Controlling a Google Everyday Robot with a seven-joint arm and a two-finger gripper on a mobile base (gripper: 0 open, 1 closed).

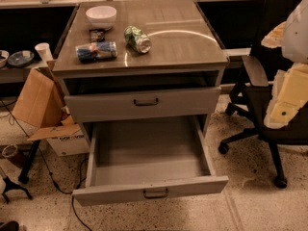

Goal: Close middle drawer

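The middle drawer (pixel 150 192) is pulled far out toward me. Its wide shallow grey front has a small dark bar handle (pixel 156 193), and its plain grey tray (pixel 147 150) is bare inside. Above it, the taller-fronted top drawer (pixel 144 104) stands slightly out from the cabinet. The lowest drawer is hidden under the open one. My gripper (pixel 284 110) is at the right edge of the view, part of the white and cream arm, level with the top drawer and well to the right of the cabinet. It touches nothing.
The cabinet top (pixel 178 42) holds a white bowl (pixel 101 16), a green can (pixel 137 39) on its side, a blue can (pixel 96 51) and a small dark item (pixel 96 34). A black office chair (pixel 262 105) stands at the right. A cardboard box (pixel 41 105), a paper cup (pixel 43 52) and floor cables (pixel 57 177) are at the left.
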